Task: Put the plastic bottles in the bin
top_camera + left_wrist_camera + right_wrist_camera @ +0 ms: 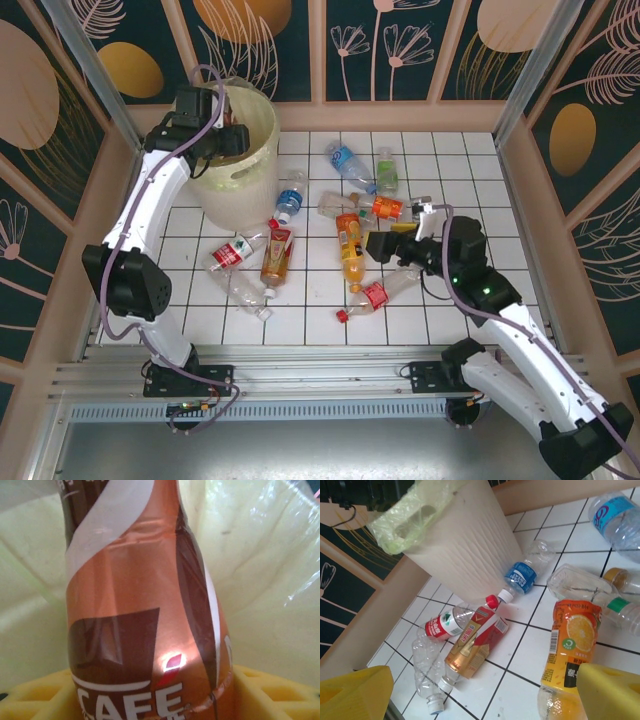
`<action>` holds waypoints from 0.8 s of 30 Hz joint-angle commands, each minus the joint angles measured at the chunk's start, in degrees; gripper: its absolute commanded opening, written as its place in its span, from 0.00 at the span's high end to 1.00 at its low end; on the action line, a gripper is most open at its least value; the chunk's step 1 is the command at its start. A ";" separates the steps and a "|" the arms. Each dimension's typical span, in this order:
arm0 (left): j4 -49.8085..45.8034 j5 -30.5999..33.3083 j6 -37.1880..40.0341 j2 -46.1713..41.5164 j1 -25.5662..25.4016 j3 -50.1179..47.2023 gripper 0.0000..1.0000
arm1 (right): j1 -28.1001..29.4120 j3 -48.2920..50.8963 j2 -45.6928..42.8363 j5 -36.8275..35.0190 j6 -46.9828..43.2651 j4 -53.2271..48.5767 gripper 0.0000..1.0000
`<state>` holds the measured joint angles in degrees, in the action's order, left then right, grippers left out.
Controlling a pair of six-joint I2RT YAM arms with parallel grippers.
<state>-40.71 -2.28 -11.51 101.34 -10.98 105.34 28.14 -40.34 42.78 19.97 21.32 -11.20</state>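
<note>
One copper-brown CAFE-labelled bottle point(145, 605), cream bin point(270, 580) behind

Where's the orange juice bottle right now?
In the top view, the orange juice bottle lies mid-table, just left of the right hand, with the amber bottle further left.

White tiled tabletop point(310, 330) ringed by dark floral wall panels point(385, 40).

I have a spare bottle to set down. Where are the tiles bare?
Bare tiles: the far right corner beyond the green-label bottle, and the near row in front of the clear bottle. Crowded from the bin across to the right arm.
</note>
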 commanded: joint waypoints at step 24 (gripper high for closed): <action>4.47 -3.52 1.84 -16.83 0.26 -3.54 0.02 | 0.50 0.37 15.63 -6.08 -0.84 -3.02 0.28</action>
<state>-39.55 -3.25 -10.50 89.27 -10.98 103.77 28.18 -40.01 56.49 14.81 22.13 -12.97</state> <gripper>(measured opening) 0.985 0.719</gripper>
